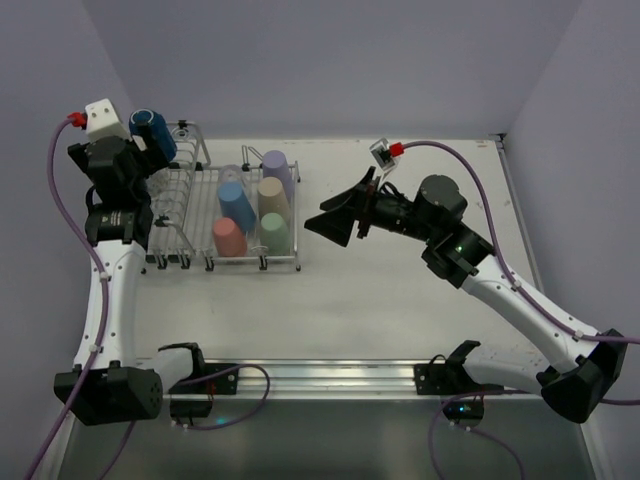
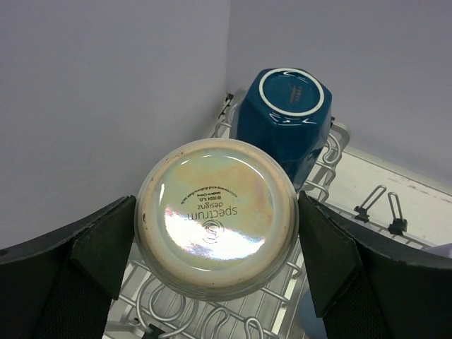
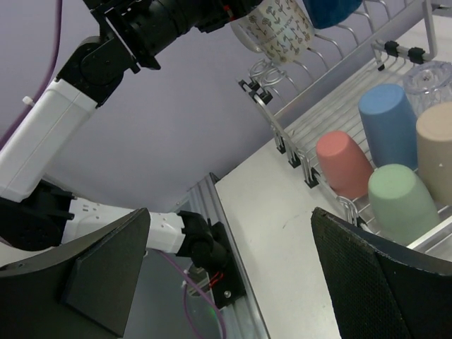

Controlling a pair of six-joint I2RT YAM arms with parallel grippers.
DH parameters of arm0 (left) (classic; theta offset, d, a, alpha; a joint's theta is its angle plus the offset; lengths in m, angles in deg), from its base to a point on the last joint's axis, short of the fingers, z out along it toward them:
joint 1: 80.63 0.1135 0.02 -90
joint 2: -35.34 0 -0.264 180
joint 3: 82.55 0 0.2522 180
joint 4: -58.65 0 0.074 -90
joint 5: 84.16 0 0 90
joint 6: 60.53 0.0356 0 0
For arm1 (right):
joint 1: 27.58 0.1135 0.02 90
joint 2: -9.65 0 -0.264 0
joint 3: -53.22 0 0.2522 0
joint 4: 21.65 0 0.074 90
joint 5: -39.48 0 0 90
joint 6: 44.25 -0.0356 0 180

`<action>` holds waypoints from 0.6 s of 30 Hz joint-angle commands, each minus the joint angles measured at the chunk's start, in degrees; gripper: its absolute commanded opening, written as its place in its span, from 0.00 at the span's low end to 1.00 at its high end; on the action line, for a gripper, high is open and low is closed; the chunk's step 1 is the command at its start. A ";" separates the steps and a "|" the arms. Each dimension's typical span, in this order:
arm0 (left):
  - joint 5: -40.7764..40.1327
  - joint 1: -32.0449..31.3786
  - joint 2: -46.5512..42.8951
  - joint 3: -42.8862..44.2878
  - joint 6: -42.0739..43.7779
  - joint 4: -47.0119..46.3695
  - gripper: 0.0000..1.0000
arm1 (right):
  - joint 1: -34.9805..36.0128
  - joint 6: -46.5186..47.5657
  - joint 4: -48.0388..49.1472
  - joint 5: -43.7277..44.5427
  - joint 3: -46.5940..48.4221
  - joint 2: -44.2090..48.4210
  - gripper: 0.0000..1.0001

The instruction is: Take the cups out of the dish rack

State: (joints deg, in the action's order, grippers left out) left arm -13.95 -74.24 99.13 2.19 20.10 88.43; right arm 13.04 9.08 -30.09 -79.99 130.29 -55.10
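My left gripper (image 2: 215, 215) is open around the white speckled mug (image 2: 215, 219), whose glossy base faces the wrist camera; a finger is on each side. In the right wrist view this mug (image 3: 277, 25) rests on the dish rack's raised tier. The dark blue mug (image 1: 153, 135) sits upside down just beyond it at the rack's left end (image 2: 286, 116). Blue (image 1: 236, 205), lilac (image 1: 277, 168), beige (image 1: 272, 195), pink (image 1: 229, 237) and mint (image 1: 273, 230) tumblers lie in the rack (image 1: 190, 200). My right gripper (image 1: 335, 222) is open and empty, in the air right of the rack.
A clear glass (image 3: 432, 76) sits in the rack behind the blue tumbler. A wall stands close behind and left of the rack. Bare tabletop (image 1: 400, 310) lies in front of and right of the rack. An aluminium rail (image 1: 330, 375) runs along the near edge.
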 commanded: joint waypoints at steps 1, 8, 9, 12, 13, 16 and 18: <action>-0.25 0.37 2.92 2.23 1.28 5.43 0.99 | 0.07 1.24 1.80 2.05 2.35 0.59 0.99; -0.51 0.37 6.69 5.92 1.72 8.94 1.00 | 0.16 2.91 0.48 2.76 2.87 0.94 0.99; -0.69 0.37 7.83 6.97 1.72 9.47 1.00 | 0.07 3.00 0.30 2.76 2.96 0.86 0.99; -0.95 0.29 10.03 8.64 1.63 11.67 1.00 | 0.07 3.88 -0.31 2.76 3.14 1.12 0.99; -1.30 0.29 10.47 8.82 1.46 12.11 1.00 | 0.07 4.06 -0.49 2.84 3.14 1.03 0.99; -3.23 0.29 10.92 7.95 1.46 12.56 1.00 | 0.07 4.58 -0.66 3.02 3.22 0.86 0.99; -3.67 0.20 10.39 7.16 1.54 12.03 1.00 | 0.07 4.58 -0.66 2.67 3.40 0.42 0.99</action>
State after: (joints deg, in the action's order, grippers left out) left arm -15.31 -74.33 107.70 10.82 21.11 93.43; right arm 13.01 12.21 -31.55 -78.31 130.97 -55.10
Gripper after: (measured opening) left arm 0.999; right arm 0.990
